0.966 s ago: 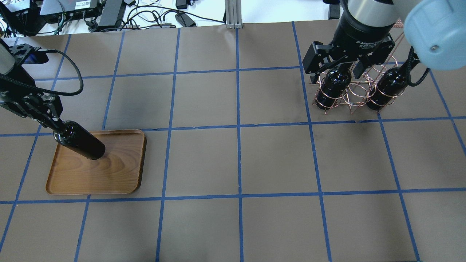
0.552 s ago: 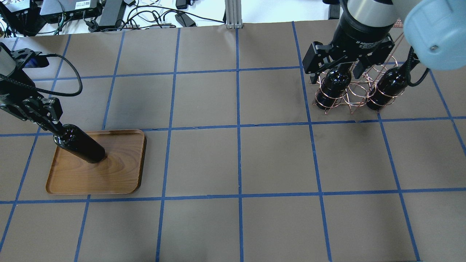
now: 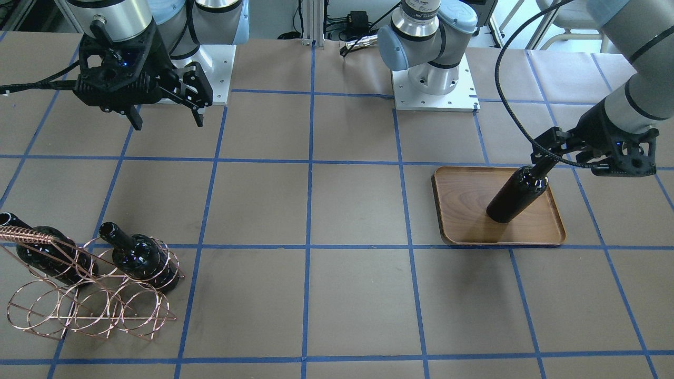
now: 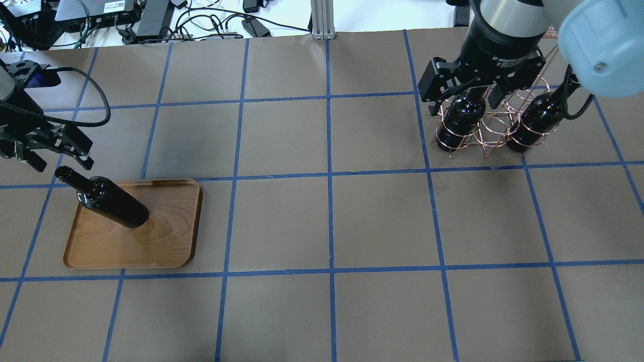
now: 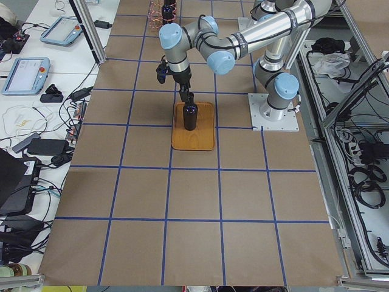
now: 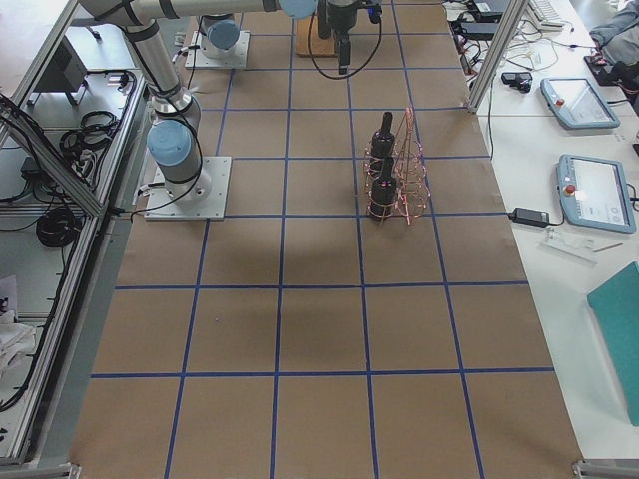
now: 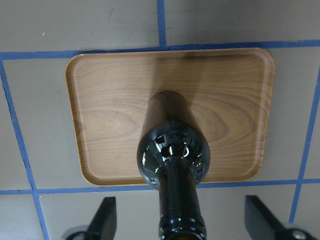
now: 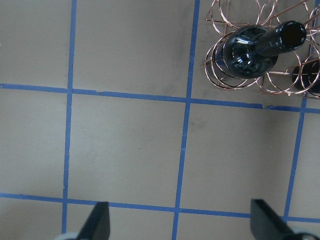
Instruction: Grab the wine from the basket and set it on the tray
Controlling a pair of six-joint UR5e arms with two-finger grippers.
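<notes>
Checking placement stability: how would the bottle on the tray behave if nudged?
The bottle stands tall on a narrow base on the tray, so it probably tips easily. Its round body would likely roll if toppled. Glossy glass looks slippery and breakable.

Robotics laboratory. A left arm (image 5: pixel 267 27) and a right arm (image 3: pixel 110 16), both industrial, stand on white base plates (image 3: pixel 434 97) at a surface (image 4: pixel 382 221) papered brown and gridded with blue tape (image 4: pixel 329 175). Teach pendants (image 6: pixel 595 192) lie on side benches. Aluminium framing (image 4: pixel 319 20) and loose cables (image 4: pixel 206 22) line the far edge.
</notes>
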